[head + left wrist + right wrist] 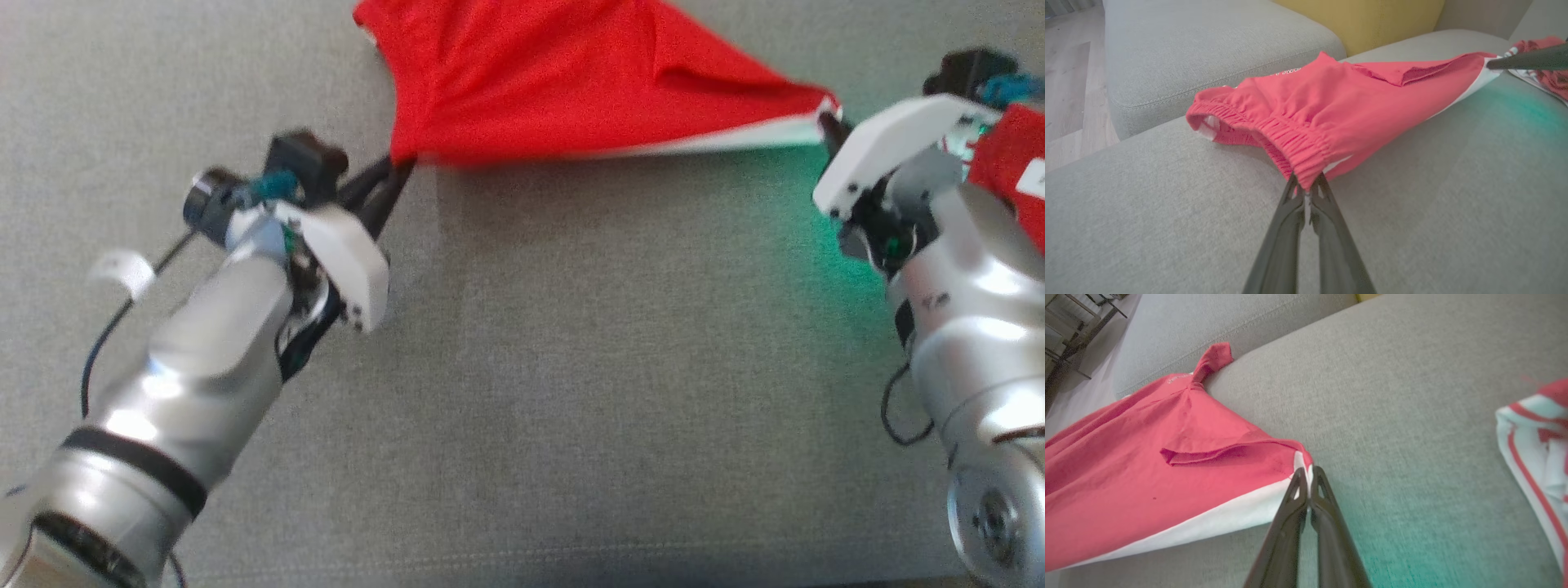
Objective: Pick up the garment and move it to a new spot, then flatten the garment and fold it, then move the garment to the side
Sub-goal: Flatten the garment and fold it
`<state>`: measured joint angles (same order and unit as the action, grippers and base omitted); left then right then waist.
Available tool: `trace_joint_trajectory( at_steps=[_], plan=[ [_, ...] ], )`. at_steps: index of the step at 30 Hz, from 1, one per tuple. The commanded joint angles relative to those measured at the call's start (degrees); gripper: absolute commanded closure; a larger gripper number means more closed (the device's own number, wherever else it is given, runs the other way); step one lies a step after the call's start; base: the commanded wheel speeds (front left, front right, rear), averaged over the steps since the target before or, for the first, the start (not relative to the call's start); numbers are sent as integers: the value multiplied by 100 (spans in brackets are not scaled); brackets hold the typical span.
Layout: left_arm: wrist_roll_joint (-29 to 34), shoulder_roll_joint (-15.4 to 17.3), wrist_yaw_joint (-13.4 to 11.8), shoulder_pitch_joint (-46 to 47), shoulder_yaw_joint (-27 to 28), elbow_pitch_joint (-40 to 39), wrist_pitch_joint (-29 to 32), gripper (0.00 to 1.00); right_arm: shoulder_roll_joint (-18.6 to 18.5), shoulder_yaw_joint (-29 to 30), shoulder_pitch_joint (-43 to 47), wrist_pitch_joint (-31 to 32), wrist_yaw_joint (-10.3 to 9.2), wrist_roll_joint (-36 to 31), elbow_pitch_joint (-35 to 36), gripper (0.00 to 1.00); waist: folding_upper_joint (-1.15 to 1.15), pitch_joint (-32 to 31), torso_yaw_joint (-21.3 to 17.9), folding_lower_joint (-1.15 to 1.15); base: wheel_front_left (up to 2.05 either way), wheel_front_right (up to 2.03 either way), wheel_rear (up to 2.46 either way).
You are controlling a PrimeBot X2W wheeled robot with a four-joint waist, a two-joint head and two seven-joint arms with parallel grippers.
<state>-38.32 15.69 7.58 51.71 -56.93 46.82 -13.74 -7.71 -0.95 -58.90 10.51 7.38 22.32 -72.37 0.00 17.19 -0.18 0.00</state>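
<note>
The garment [563, 77] is a pair of red shorts with a white side stripe, stretched between both grippers above the grey sofa seat. My left gripper [400, 167] is shut on the elastic waistband; in the left wrist view the garment [1331, 110] bunches at the left gripper [1306, 185]. My right gripper [829, 122] is shut on the hem corner by the white stripe. The right wrist view has the garment [1159, 473] spreading leftward from the right gripper [1308, 477]. The far part of the cloth rests on the cushion.
The grey sofa seat [604, 367] spreads wide below the cloth. A second red and white garment [1539, 441] lies at the right, close to my right arm. A neighbouring grey cushion [1208, 53], a yellow cushion [1380, 20] and wooden floor [1065, 81] lie beyond.
</note>
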Motion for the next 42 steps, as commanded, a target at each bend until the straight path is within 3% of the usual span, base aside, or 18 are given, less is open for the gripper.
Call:
trace_joint_trajectory(
  at_steps=[1,13,26,34,42],
  plan=[
    [65,299,-10,59,65,-129,-77,100,-15,-158,49,81,11,76,203,100,0,-185,-32,0,0,0,0],
    [191,422,-9,-653,-275,-343,-120,100,-575,-1588,1062,715,11,644,1354,100,0,-703,-161,0,0,0,0],
    [134,637,-15,-1611,-568,-999,-24,100,-1930,-3184,2216,1725,11,1818,2861,100,0,-1418,-302,0,0,0,0],
    [-155,1067,-34,-2156,-697,-2005,418,100,-2793,-3680,2737,2596,11,2663,3835,100,0,-1759,-355,0,0,0,0],
    [-719,1747,-59,-2746,-822,-3573,1200,100,-3541,-3651,3317,3788,11,3323,4677,100,0,-1935,-375,0,0,0,0]
  ],
)
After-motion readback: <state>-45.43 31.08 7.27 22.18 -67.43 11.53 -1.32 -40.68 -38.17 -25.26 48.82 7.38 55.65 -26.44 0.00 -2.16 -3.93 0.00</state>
